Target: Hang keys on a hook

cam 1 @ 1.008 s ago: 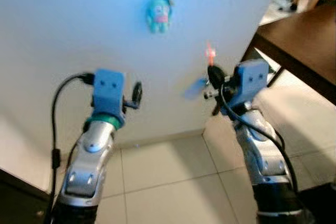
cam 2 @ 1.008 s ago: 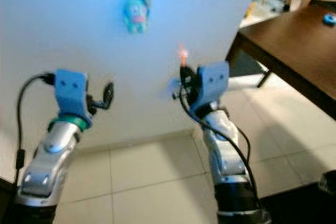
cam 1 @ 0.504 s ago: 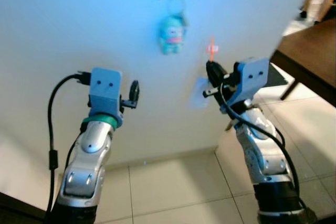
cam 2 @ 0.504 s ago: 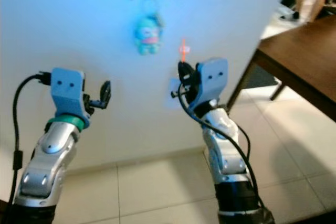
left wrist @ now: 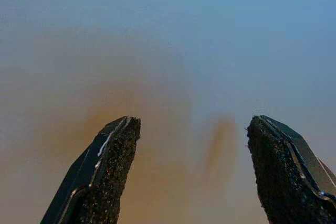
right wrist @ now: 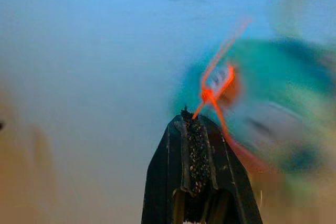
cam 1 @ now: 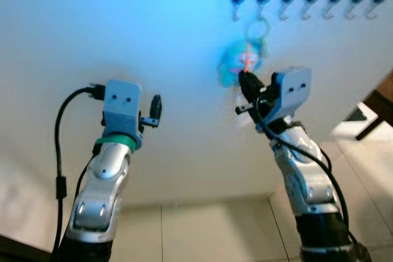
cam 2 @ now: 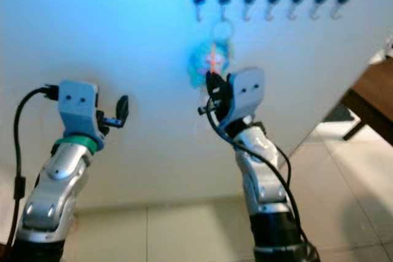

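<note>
We hold the keys by a thin orange loop [right wrist: 218, 80] that rises from the tips of our right gripper [cam 1: 244, 80], whose two black fingers are pressed tight together on it. The loop stands just below the row of hooks [cam 1: 307, 3] on the white wall [cam 1: 123, 29], directly in front of a turquoise plush keychain [cam 2: 202, 64] that already hangs by its metal ring [cam 1: 257, 28] from the second hook from our left [cam 1: 262, 1]. In the right wrist view the loop and the plush toy blur into each other, so we cannot tell whether they touch.

The wall is plain and pale, meeting a floor of light tiles [cam 1: 202, 237] below. At the far right edge we see a dark brown table [cam 2: 368, 99].

Our right arm is raised with its blue wrist block tilted toward the hooks. Our left gripper [cam 1: 156, 109] is held up at a lower height, well apart to the left, facing bare wall, with its fingers [left wrist: 102, 182] spread wide and nothing between them.
</note>
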